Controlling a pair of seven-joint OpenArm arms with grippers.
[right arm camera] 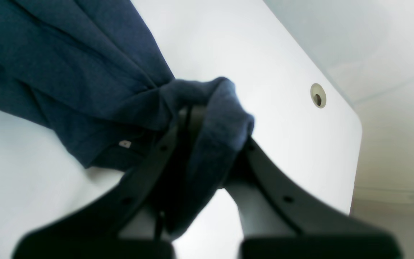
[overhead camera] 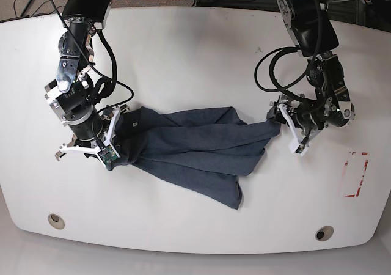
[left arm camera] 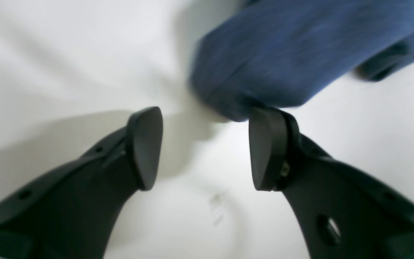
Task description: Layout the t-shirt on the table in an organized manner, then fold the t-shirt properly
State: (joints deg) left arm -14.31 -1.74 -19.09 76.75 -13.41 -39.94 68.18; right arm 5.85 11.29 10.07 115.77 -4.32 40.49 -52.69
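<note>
While the shirt hangs bunched between the two arms, each entry reads outward from the fingertips.

Right gripper (right arm camera: 196, 118): pinched tight on a wad of the t-shirt (overhead camera: 195, 146); cloth wraps over both fingers and hides the tips in the right wrist view.
Left gripper (left arm camera: 207, 147): about half open, holding nothing; the tip of a blue sleeve end (left arm camera: 264, 64) lies just ahead of it, touching or nearly touching one finger (left arm camera: 266, 147), which of the two I cannot tell through the blur.
Shirt position: on the table (overhead camera: 195, 49), stretched as a twisted band from the right gripper across to the left one, a loose flap trailing toward the near edge.
Risk, missed pinch: the sleeve end sits off to one side of the open gap, so closing here would likely catch only an edge, or nothing.
Risk, slip: a hard pull by the right arm could drag the sleeve away from the left fingers.
Risk, twist: spreading without undoing the roll would probably lock the creases in.
Room: bare tabletop lies ahead of and behind both grippers.
Edges: a grommet hole (right arm camera: 317, 95) and a rounded table corner stand well beyond the right gripper; a red-outlined mark (overhead camera: 354, 174) sits outboard of the left.
</note>
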